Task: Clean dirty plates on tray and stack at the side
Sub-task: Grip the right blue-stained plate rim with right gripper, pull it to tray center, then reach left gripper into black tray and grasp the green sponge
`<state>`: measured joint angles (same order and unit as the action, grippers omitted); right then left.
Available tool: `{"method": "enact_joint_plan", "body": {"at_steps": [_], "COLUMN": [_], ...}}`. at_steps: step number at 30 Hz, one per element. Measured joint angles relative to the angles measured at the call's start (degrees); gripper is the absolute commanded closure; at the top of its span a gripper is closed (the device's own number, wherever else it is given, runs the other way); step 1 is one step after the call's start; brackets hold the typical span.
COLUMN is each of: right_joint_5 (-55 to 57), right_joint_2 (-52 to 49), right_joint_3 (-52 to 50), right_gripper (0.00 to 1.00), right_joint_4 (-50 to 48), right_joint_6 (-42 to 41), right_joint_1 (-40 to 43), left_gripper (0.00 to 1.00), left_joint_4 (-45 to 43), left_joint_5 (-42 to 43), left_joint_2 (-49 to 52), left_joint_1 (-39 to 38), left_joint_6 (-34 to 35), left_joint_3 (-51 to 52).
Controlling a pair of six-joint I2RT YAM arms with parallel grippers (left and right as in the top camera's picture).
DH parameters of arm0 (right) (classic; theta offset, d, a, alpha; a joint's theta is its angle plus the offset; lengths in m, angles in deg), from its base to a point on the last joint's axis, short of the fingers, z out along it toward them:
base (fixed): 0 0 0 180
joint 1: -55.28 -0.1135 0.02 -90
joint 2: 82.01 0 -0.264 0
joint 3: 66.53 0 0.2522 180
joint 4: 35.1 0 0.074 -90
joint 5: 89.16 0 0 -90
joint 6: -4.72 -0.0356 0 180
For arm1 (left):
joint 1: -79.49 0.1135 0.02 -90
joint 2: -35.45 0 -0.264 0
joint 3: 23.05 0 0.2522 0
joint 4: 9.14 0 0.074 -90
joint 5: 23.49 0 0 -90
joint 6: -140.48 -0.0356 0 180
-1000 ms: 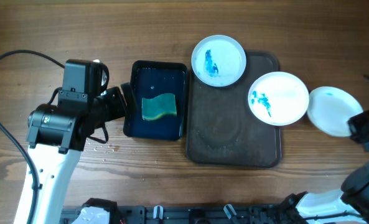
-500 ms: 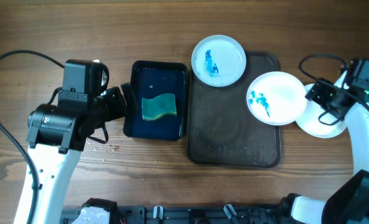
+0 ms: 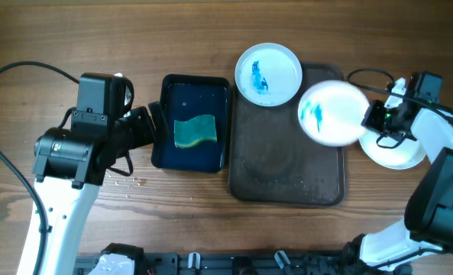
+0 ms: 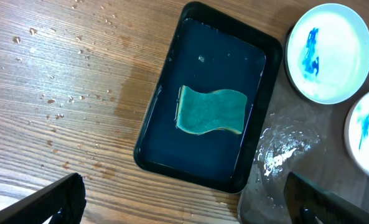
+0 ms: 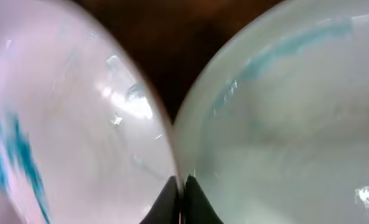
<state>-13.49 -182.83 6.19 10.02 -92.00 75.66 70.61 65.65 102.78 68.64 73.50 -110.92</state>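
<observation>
A dark tray (image 3: 287, 176) holds a white plate (image 3: 268, 74) with blue stains at its back left. A second blue-stained plate (image 3: 331, 113) is lifted and tilted over the tray's right side. My right gripper (image 3: 371, 121) is shut on its right rim; in the right wrist view the fingers (image 5: 180, 186) pinch that rim, and the plate (image 5: 78, 124) fills the left of the view. A white plate (image 3: 398, 153) lies on the table right of the tray. My left gripper (image 3: 153, 126) is open and empty at the left edge of the blue basin (image 3: 165, 99), and its fingers (image 4: 184, 205) are spread wide.
The basin (image 4: 153, 124) holds water and a green sponge (image 3: 195, 131), also seen in the left wrist view (image 4: 210, 111). Water drops lie on the wood left of the basin. The tray surface (image 4: 284, 149) is wet. Both stained plates show in the left wrist view (image 4: 326, 53) (image 4: 364, 137).
My right arm came in from the right edge, closed on the right stained plate's rim, and lifted it, shifting it left. The left arm has not moved.
</observation>
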Motion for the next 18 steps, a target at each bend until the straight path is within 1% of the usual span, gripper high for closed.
{"method": "enact_joint_plan", "body": {"at_steps": [4, 6, 9, 11, 14, 17, 18], "right_joint_5": [0.0, 0.1, 0.9, 2.4, 6.8, 9.4, 10.1], "right_joint_2": [6.6, 12.6, 18.1, 18.7, 18.3, 15.9, 14.7], "right_joint_3": [0.0, 0.2, 0.7, 0.5, -3.0, -9.1, -11.4], "right_gripper": [0.96, 0.96, 0.96, 0.96, 0.96, 0.96, 0.93], "right_joint_4": [6.0, 9.4, 14.6, 15.8, 13.0, 6.5, 2.7], "right_joint_6": [-2.5, -3.1, -3.7, -3.8, -5.4, -7.0, -7.2], "right_joint_1": [-0.2, -1.2, -6.6, -12.1, -18.5, -22.6, -23.4], "left_gripper": [0.00, 0.00, 0.00, 0.00, 0.00, 0.00, 0.00], "left_joint_4": [0.0, 0.0, 0.0, 0.0, 0.0, -0.6, -2.4], "left_joint_5": [0.0, 0.0, 0.0, 0.0, 0.0, 0.0, 0.0], "left_joint_2": [0.0, 0.0, 0.0, 0.0, 0.0, 0.0, 0.0], "left_joint_1": [0.0, 0.0, 0.0, 0.0, 0.0, 0.0, 0.0], "left_joint_6": [0.0, 0.0, 0.0, 0.0, 0.0, 0.0, 0.0], "left_joint_3": [0.0, 0.0, 0.0, 0.0, 0.0, 0.0, 0.0]}}
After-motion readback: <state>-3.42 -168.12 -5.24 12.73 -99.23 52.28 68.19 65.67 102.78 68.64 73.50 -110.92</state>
